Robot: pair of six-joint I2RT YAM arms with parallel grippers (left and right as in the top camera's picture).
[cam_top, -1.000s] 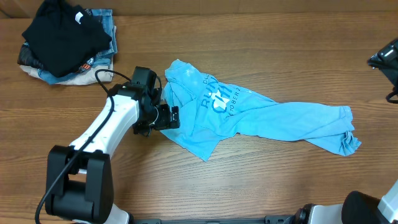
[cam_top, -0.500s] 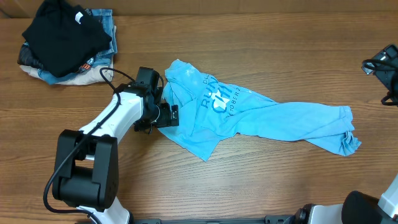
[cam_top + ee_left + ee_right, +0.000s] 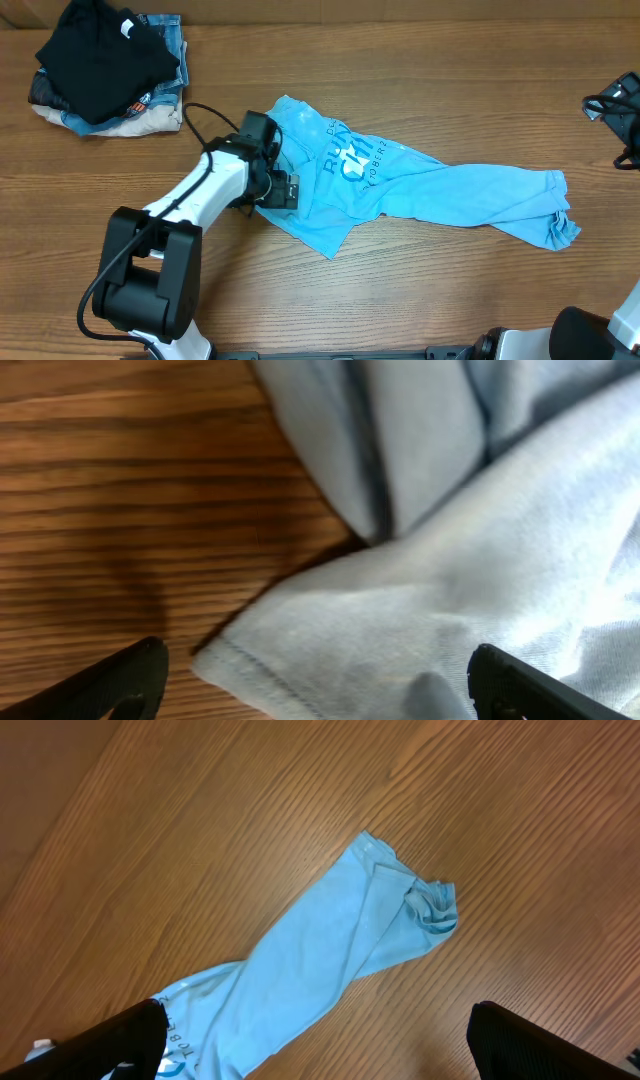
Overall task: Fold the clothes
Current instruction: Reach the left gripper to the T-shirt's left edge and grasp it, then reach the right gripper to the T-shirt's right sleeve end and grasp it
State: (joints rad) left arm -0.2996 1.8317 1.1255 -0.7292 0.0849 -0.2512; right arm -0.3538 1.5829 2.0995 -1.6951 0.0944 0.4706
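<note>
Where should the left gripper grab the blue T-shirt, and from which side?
Probably the stitched edge of the T-shirt beside the open left gripper, coming low from the bare-wood side. There it lies flat, a free corner on the table; further in, the cloth bunches and overlaps.

My left arm (image 3: 195, 190) had a smooth white shell along its long link, with black joint housings at both ends. Its base (image 3: 140, 285), at the lower left of the overhead frame, was a blocky black unit. A thin black cable (image 3: 210, 108) ran to the wrist. My left gripper (image 3: 320, 685) carried matte black fingers (image 3: 120, 680). My right gripper (image 3: 320, 1045) carried matching black fingers (image 3: 530, 1040). My right arm (image 3: 618, 108) showed black at the right edge.
</note>
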